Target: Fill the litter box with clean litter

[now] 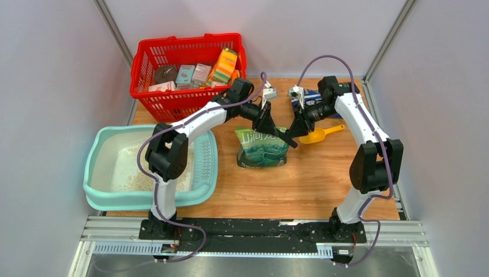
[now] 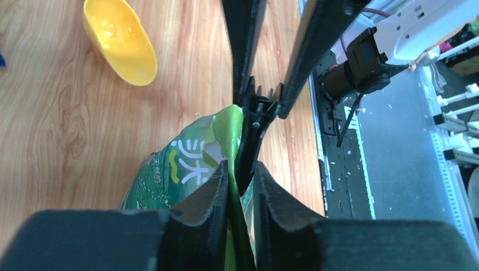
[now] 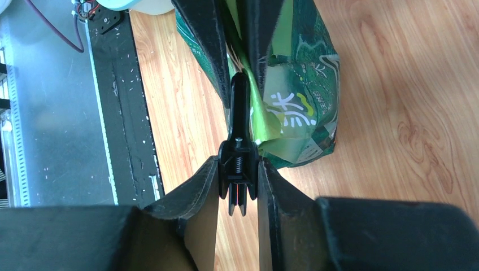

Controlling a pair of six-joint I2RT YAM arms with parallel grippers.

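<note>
The surface point(image 1: 323, 179) is a light wood-grain board filling the middle of the top view. At the left of the frame the litter box point(image 1: 92, 167) rests on it, its left side reaching out past the board's edge. In the upper left stands a red basket point(image 1: 144, 63), against the far edge. A green bag point(image 1: 262, 151) sits near the centre, close to both. Just right of the bag lies a yellow scoop point(image 1: 320, 135), handle pointing right. Above the scoop, near the far edge, lies a blue packet point(image 1: 314, 95), partly hidden.
</note>
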